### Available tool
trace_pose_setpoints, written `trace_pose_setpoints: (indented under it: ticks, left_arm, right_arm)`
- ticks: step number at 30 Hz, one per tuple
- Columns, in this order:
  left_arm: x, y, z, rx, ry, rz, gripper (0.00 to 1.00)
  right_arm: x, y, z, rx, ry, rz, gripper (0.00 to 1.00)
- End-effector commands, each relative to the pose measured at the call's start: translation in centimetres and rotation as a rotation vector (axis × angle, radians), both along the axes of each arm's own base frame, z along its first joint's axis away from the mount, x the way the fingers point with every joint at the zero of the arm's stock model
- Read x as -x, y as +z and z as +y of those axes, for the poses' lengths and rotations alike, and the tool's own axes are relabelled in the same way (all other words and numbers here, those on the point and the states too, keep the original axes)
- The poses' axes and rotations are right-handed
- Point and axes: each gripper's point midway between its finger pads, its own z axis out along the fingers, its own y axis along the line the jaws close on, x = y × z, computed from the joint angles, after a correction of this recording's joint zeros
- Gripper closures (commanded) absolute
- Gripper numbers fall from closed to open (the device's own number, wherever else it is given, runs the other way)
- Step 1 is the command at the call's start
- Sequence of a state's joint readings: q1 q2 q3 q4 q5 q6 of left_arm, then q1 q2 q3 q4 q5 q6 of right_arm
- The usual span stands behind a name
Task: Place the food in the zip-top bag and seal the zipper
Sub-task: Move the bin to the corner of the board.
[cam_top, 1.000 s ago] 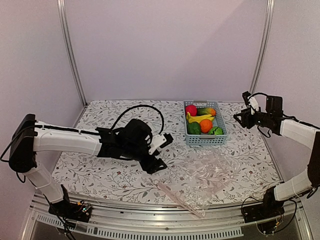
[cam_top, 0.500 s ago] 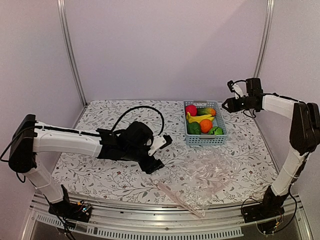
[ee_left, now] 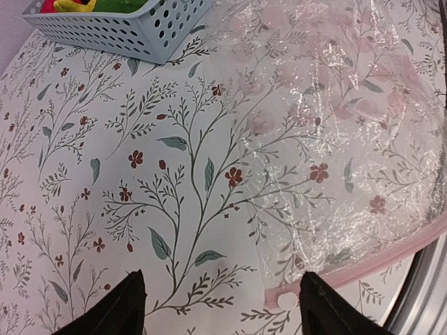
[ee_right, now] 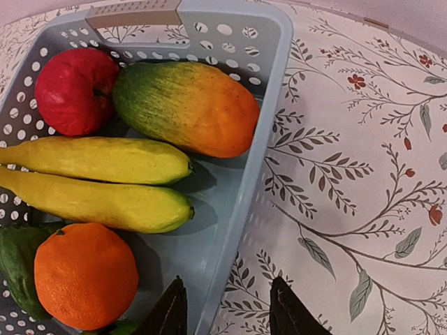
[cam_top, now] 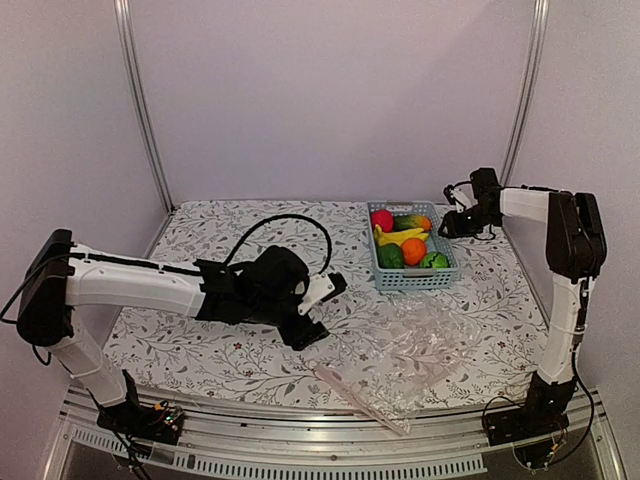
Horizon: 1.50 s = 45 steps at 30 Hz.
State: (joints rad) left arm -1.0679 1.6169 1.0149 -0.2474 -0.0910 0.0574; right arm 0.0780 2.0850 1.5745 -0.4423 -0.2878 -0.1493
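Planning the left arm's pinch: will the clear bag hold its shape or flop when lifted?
Probably floppy: the zip-top bag lies crinkled and flat. Likely light: the tablecloth print shows through it. Glossy film may slip; the pink zipper looks a firmer hold.

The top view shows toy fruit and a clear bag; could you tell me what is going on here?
Nothing is held yet. The toy fruit all lies in the blue basket, and the clear bag lies flat on the table in front of it. The right gripper is open over the basket's edge, one finger inside the wall, one outside. The left gripper hovers open beside the bag's zipper.
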Motion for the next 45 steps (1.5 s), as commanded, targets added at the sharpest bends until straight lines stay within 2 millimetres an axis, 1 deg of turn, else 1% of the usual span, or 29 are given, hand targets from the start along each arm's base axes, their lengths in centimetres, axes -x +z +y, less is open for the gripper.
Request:
trace_pose_setpoints:
  ticks: [1,6,9,11,15,16,17,18,19,20,21,23,26,28,31,33,35,37,40,42,45]
  left_arm:
    - [0.1,-0.3,-0.5,-0.021,-0.015,-0.009,0.25]
    - [0.0,-0.4,-0.6,-0.026,-0.014,-0.009,0.25]
    - [0.1,-0.6,-0.6,-0.026,-0.018,-0.008,0.25]
    - [0.4,-0.6,-0.7,-0.025,-0.028,-0.01,0.25]
    - [1.8,-0.4,-1.5,-0.03,-0.108,-0.033,0.28]
    - [2.3,-0.2,-1.7,-0.025,-0.129,-0.053,0.27]
    - [3.1,0.1,-2.1,-0.016,-0.159,-0.081,0.27]
    - [3.9,0.4,-2.3,-0.005,-0.191,-0.112,0.27]
    - [4.7,0.7,-2.4,0.003,-0.22,-0.147,0.26]
    - [5.5,0.6,-2.4,0.0,-0.247,-0.178,0.25]
    - [6.1,0.9,-2.5,0.0,-0.269,-0.211,0.24]
    - [7.8,1.3,-2.9,-0.012,-0.332,-0.259,0.23]
    - [9.7,0.8,-3.4,-0.043,-0.403,-0.295,0.23]
    - [11.0,-0.3,-3.5,-0.073,-0.469,-0.289,0.23]
    - [12.2,-2.1,-3.6,-0.142,-0.54,-0.306,0.24]
    - [12.8,-2.8,-3.9,-0.181,-0.585,-0.349,0.24]
    - [12.8,-2.9,-4.5,-0.198,-0.604,-0.405,0.26]
    - [12.4,-3.1,-5.0,-0.212,-0.614,-0.441,0.3]
    - [11.7,-4.0,-5.1,-0.269,-0.628,-0.488,0.35]
    - [11.3,-4.6,-5.0,-0.301,-0.634,-0.514,0.37]
    - [10.7,-4.7,-5.5,-0.305,-0.619,-0.56,0.4]
  right_arm:
    - [-0.2,-1.5,-0.2,-0.01,-0.045,0.069,0.63]
    - [-0.1,-1.6,-0.9,0.011,-0.088,0.081,0.81]
    - [0.2,-1.6,-1.6,0.026,-0.112,0.085,0.89]
    - [0.5,-1.1,-2.4,0.027,-0.128,0.08,0.92]
    - [1.4,0.0,-5.0,0.026,-0.177,0.071,0.95]
    - [1.7,0.5,-6.5,0.025,-0.205,0.066,0.96]
    - [2.2,0.3,-7.6,0.029,-0.222,0.074,0.96]
    - [2.5,0.7,-8.3,0.035,-0.233,0.065,0.97]
    - [3.2,0.3,-9.1,0.046,-0.241,0.075,0.97]
    - [3.7,0.7,-9.8,0.055,-0.253,0.065,0.97]
    - [4.5,0.4,-10.5,0.061,-0.264,0.072,0.97]
    - [6.0,0.6,-11.4,0.07,-0.277,0.071,0.97]
    - [8.3,-0.2,-12.5,0.104,-0.285,0.085,0.97]
    - [9.7,0.0,-13.2,0.121,-0.296,0.073,0.97]
    - [11.5,-0.5,-13.8,0.151,-0.291,0.078,0.97]
    - [12.5,-0.8,-13.8,0.168,-0.278,0.083,0.95]
    - [13.1,-0.8,-13.7,0.177,-0.27,0.073,0.9]
    - [13.5,-0.8,-13.5,0.168,-0.267,0.07,0.81]
    - [13.7,-0.5,-13.0,0.141,-0.258,0.062,0.72]
    - [13.9,-0.3,-12.9,0.138,-0.255,0.042,0.67]
    - [14.0,-0.1,-12.6,0.127,-0.247,0.032,0.65]
